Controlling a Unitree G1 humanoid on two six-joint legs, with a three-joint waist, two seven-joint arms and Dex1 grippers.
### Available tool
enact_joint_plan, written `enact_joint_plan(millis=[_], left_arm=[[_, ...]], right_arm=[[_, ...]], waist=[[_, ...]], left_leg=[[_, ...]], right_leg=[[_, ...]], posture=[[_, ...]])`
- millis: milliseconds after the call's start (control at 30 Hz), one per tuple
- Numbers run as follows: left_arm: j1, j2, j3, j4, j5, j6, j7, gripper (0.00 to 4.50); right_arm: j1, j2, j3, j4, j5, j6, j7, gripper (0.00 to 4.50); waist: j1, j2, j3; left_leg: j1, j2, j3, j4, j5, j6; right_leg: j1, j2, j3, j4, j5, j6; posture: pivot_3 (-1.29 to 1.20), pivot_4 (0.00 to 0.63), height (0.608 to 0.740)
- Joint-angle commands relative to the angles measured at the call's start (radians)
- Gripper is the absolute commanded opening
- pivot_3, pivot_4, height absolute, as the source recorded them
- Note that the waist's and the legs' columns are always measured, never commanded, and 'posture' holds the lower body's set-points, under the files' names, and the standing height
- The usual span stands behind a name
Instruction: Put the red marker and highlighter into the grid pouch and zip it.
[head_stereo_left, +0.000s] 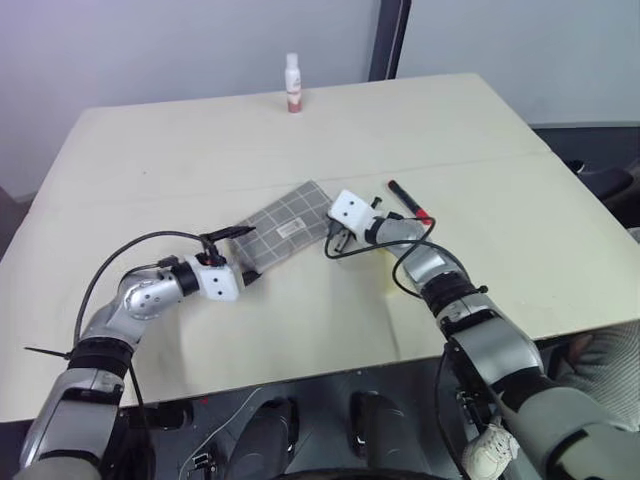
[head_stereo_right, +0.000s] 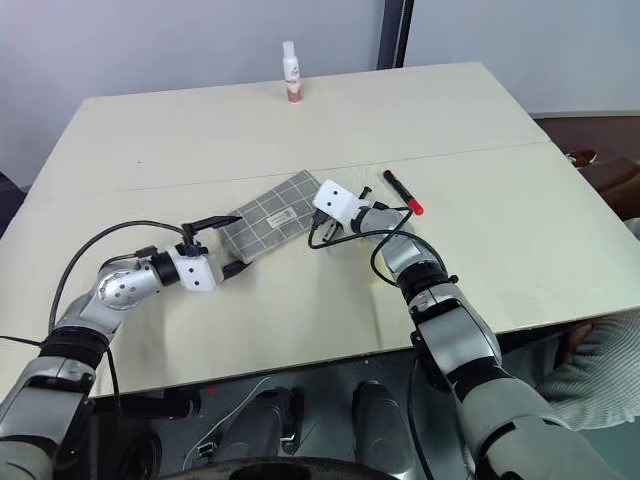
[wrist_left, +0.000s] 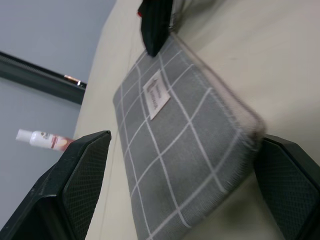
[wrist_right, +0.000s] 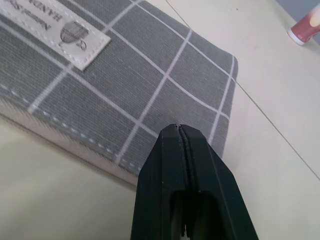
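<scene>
While both arms sit low at centre frame, the left gripper (head_stereo_left: 232, 252) is spread wide around the near-left end of the grid pouch (head_stereo_left: 288, 225), one finger on each side, not clamped yet. The right gripper (head_stereo_left: 333, 238) has fingers pressed together, tip at the pouch's right end by the zipper edge; can't tell if it's pinching the pull tab. Looks like the opening step: left should close to pin the pouch, right needs the tab to open it. The red marker (head_stereo_left: 408, 199) lies just right of the pouch, upper right of centre, untouched. What looks like a yellow highlighter is just about visible, partly hidden by the right arm. Desk (head_stereo_left: 170, 150) is pale wood, with a small white bottle (head_stereo_left: 293, 83) at the far edge, top centre. Grey wall behind.
</scene>
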Motion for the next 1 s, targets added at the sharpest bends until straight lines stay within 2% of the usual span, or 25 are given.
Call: enact_joint_plan(millis=[33,167,200,233,300,500,633,733,767,833,867,1000], left_arm=[[-0.007,-0.018,-0.021,0.007,-0.053,0.015,-0.01,3.7],[-0.005,-0.011,-0.05,0.014,-0.045,0.011,-0.021,1.76],[-0.005,-0.01,-0.053,0.018,-0.045,0.014,-0.02,1.4],[-0.005,-0.008,-0.053,0.02,-0.05,0.025,-0.019,0.8],[-0.002,-0.009,-0.058,0.026,-0.083,0.058,-0.052,0.05],[0.014,-0.013,-0.048,-0.016,-0.177,0.111,-0.104,0.05],[0.032,-0.017,-0.037,-0.064,-0.22,0.12,-0.109,0.0],[0.049,-0.015,-0.023,-0.089,-0.243,0.122,-0.103,0.0],[0.054,-0.014,-0.019,-0.093,-0.249,0.125,-0.099,0.0],[0.062,-0.01,-0.015,-0.097,-0.25,0.123,-0.091,0.0],[0.066,-0.01,-0.015,-0.099,-0.254,0.12,-0.094,0.0],[0.074,-0.014,-0.021,-0.092,-0.242,0.111,-0.084,0.0]], right_arm=[[-0.014,-0.01,-0.014,-0.032,0.002,-0.012,0.002,0.0],[-0.014,-0.01,-0.016,-0.041,0.004,-0.01,0.005,0.0],[-0.016,-0.01,-0.018,-0.043,0.006,-0.009,0.005,0.0],[-0.016,-0.011,-0.019,-0.044,0.005,-0.01,0.005,0.0],[-0.013,-0.011,-0.02,-0.052,0.007,-0.009,0.01,0.0],[-0.003,-0.006,-0.058,-0.108,0.063,0.006,0.056,0.0],[0.038,0.001,-0.137,-0.279,0.179,0.104,0.113,1.27],[0.104,-0.018,-0.18,-0.477,0.255,0.249,0.15,2.76],[0.134,-0.036,-0.176,-0.536,0.255,0.288,0.163,3.33],[0.182,-0.066,-0.161,-0.614,0.237,0.339,0.169,4.2],[0.209,-0.077,-0.158,-0.652,0.239,0.37,0.175,4.41],[0.282,-0.128,-0.11,-0.714,0.184,0.432,0.175,4.41]], waist=[[-0.001,0.0,0.0],[0.0,0.0,0.0],[0.0,0.0,0.0],[0.0,0.0,0.0],[-0.001,0.0,0.0],[-0.004,0.0,0.0],[-0.001,0.0,0.0],[0.002,0.0,0.0],[0.003,0.0,0.0],[0.008,0.0,0.0],[0.008,0.0,0.0],[0.005,0.0,0.0]], left_leg=[[0.0,0.0,0.0,0.0,0.0,0.0],[0.0,0.0,0.0,0.0,0.0,0.0],[0.0,0.0,0.0,0.0,0.0,0.0],[0.0,0.0,0.0,0.0,0.0,0.0],[0.0,0.0,0.0,0.0,0.0,0.0],[0.001,0.0,0.0,-0.001,0.0,0.0],[0.0,0.0,0.0,-0.001,0.0,0.0],[0.0,0.0,0.0,-0.002,0.0,0.0],[0.0,0.0,0.0,-0.002,0.0,0.0],[-0.001,0.0,0.0,-0.002,0.0,0.0],[-0.001,0.0,0.0,-0.002,0.0,0.0],[-0.001,0.0,0.0,-0.001,0.0,0.0]], right_leg=[[0.0,0.0,0.0,0.0,0.0,0.0],[0.0,0.0,0.0,0.0,0.0,0.0],[0.0,0.0,0.0,0.0,0.0,0.0],[0.0,0.0,0.0,0.0,0.0,0.0],[0.0,0.0,0.0,0.0,0.0,0.0],[0.0,0.0,0.001,0.0,0.0,0.0],[0.0,0.0,0.001,0.0,0.0,0.0],[0.0,-0.001,0.001,-0.001,0.0,0.0],[0.0,-0.001,0.001,-0.001,0.0,0.0],[0.0,-0.001,0.001,-0.002,0.0,0.0],[0.0,-0.001,0.001,-0.002,-0.001,0.0],[0.0,-0.001,0.001,-0.004,-0.003,-0.003]], posture=[[0.0,0.15,0.74],[0.0,0.15,0.74],[0.0,0.15,0.74],[0.0,0.15,0.74],[0.0,0.15,0.74],[0.0,0.15,0.74],[0.0,0.15,0.74],[0.0,0.15,0.74],[0.0,0.15,0.74],[0.0,0.15,0.74],[0.0,0.15,0.74],[0.0,0.15,0.74]])
